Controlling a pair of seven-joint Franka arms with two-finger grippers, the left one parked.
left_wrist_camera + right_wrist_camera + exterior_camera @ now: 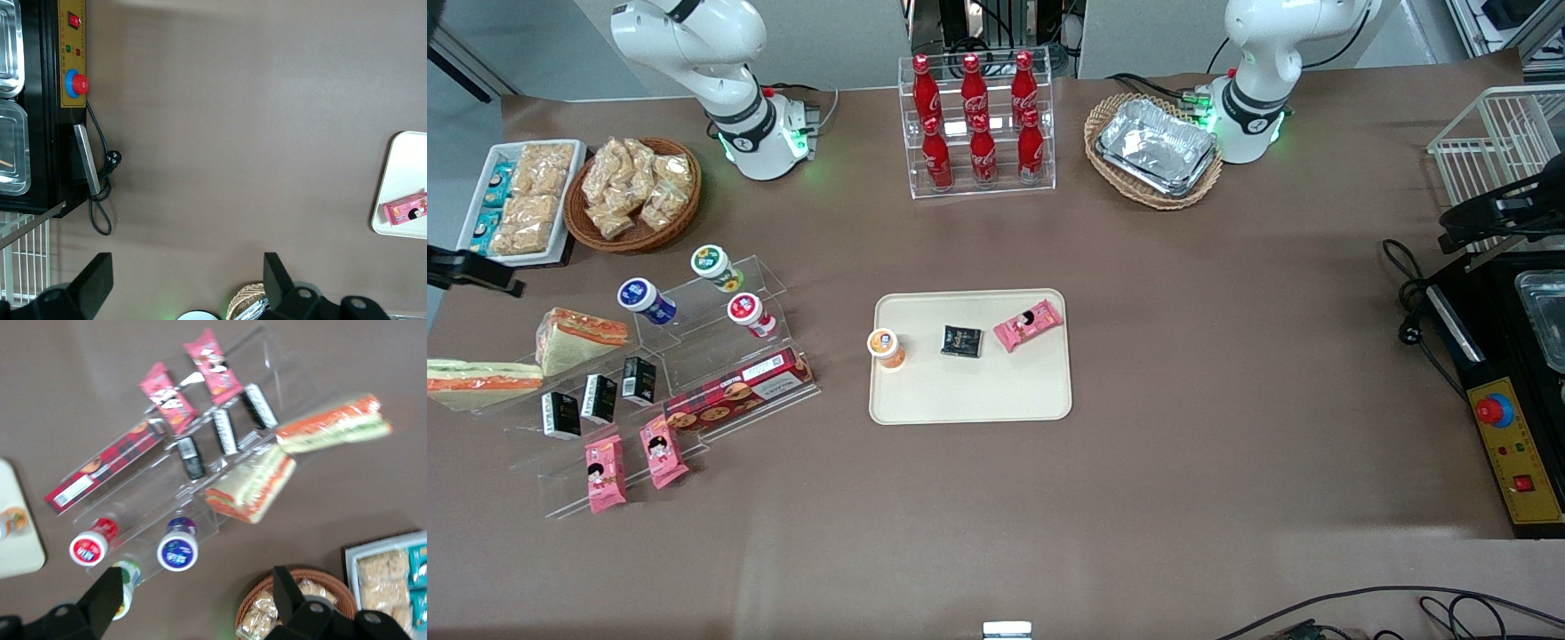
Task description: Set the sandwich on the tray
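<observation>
With its fingers apart above the table's working-arm end, the gripper should descend squarely over the sandwich, gripping mid-length before carrying it to the tray.

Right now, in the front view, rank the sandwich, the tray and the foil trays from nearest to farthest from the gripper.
The gripper, fingers open, hovers at the working arm's end of the table.
1. Sandwich: just nearer the camera than the gripper.
2. Tray: mid-table.
3. Foil trays: in the basket toward the parked arm's end.
</observation>
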